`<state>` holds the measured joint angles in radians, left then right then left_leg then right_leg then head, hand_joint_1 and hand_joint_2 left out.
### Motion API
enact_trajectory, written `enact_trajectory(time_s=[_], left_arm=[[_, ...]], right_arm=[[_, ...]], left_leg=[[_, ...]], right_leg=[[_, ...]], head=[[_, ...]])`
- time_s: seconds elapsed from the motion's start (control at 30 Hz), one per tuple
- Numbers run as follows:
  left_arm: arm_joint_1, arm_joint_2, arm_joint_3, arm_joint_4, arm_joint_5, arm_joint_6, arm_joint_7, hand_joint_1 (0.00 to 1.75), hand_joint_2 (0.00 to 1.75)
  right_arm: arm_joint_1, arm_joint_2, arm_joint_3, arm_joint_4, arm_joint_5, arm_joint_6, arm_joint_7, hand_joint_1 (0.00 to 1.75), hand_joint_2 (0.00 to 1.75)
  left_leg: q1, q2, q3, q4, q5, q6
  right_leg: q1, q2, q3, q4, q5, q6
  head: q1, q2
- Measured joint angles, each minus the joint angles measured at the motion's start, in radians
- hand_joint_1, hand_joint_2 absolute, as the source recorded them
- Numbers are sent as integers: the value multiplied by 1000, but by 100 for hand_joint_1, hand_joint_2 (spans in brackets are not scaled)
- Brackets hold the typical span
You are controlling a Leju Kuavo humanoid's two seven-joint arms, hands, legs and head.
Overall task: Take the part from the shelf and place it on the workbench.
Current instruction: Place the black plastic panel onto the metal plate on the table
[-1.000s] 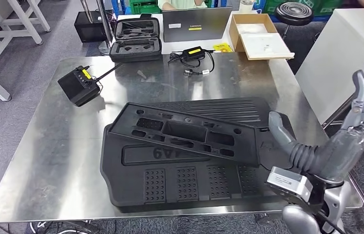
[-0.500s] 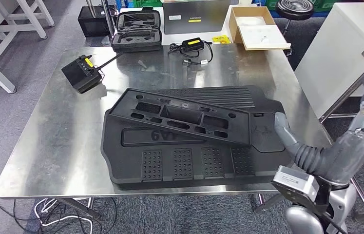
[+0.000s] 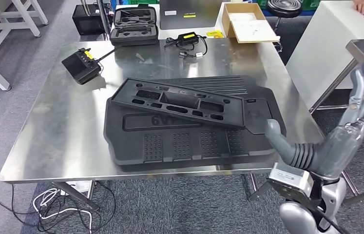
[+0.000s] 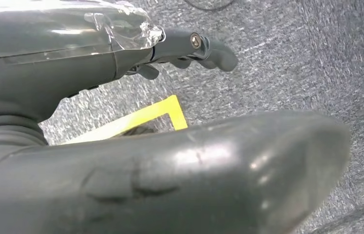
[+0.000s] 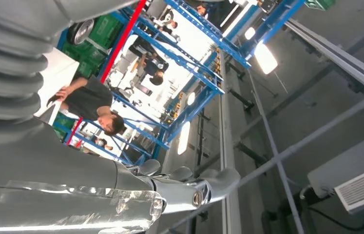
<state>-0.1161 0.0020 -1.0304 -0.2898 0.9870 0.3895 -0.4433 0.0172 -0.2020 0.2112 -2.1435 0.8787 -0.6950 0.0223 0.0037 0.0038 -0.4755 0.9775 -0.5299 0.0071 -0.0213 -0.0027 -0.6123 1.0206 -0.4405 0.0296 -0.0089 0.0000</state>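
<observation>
Two black moulded parts lie on the steel worktop. The large ribbed part lies flat toward the worktop's near edge, stopping just short of it. The narrower long part rests slantwise on top of it, crossing its far half.

Right hand: raised off the worktop's near right corner, touching neither part. Its fingers stand straight, the thumb is spread wide toward the large part, and nothing is held.

Left hand: hanging over grey carpet marked with yellow tape. Its fingers are extended and apart from the thumb, with nothing in it.

A black control box sits at the far left corner. A cabled adapter lies on the far edge.
</observation>
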Motion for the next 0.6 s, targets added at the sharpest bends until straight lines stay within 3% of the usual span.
enact_trajectory(time_s=[0.03,0.1,0.13,0.17,0.2,0.23,0.3,0.37,0.4,0.5,0.53,0.6], left_arm=[[0,0,0,0,0,0,0,0,0],[-1,-1,0,0,-1,-1,0,0,0],[-1,-1,0,0,-2,-1,0,0,0],[-1,-2,0,0,-3,-1,1,0,0],[-1,-2,0,1,-3,-1,2,0,0],[-1,-2,0,1,-4,-2,3,0,0],[-2,-3,0,1,-5,-2,4,0,0],[-4,-4,0,1,-9,-2,5,0,0],[-5,-5,0,1,-10,-3,5,0,0],[-5,-6,0,1,-12,-5,9,0,0],[-5,-6,0,1,-12,-5,10,0,0],[-5,-6,0,1,-11,-5,11,0,0]], right_arm=[[1,0,0,0,-4,0,0,0,44],[6,1,-2,0,-17,0,-5,0,131],[9,1,-3,0,-29,0,-11,0,131],[13,1,-5,0,-40,0,-20,0,87],[18,2,-6,0,-51,0,-31,0,44],[22,3,-8,0,-61,0,-41,0,0],[24,4,-12,0,-73,0,-53,0,0],[25,6,-18,-1,-79,-1,-56,0,0],[25,6,-20,-2,-83,-1,-58,0,0],[28,9,-27,-3,-103,-1,-70,0,0],[29,11,-30,-3,-111,-1,-77,0,0],[29,15,-34,-3,-125,-1,-89,0,0]], left_leg=[[1,3,-11,-2,10,10],[1,10,-36,-4,29,24],[-2,11,-49,-3,38,28],[-4,12,-64,-1,48,29],[-6,13,-78,2,57,29],[-7,14,-92,7,64,28],[-8,15,-116,20,75,25],[-10,15,-131,35,84,17],[-11,16,-135,40,90,12],[-11,14,-146,45,100,-8],[-10,11,-153,60,82,-14],[-5,5,-181,143,-2,-26]], right_leg=[[-1,1,-9,20,-24,4],[-2,1,-42,115,-118,7],[-2,1,-58,181,-163,8],[-2,2,-67,239,-190,9],[-2,2,-63,273,-193,9],[-1,2,-43,271,-173,8],[-1,1,45,167,-119,2],[5,0,135,27,-112,-6],[8,0,157,-15,-120,-9],[8,-1,150,-38,-112,-25],[5,-3,143,-39,-102,-32],[1,-5,121,-40,-81,-42]], head=[[2,0],[6,0],[9,0],[11,0],[11,0],[12,0],[13,0],[15,0],[16,0],[17,0],[15,0],[7,0]])
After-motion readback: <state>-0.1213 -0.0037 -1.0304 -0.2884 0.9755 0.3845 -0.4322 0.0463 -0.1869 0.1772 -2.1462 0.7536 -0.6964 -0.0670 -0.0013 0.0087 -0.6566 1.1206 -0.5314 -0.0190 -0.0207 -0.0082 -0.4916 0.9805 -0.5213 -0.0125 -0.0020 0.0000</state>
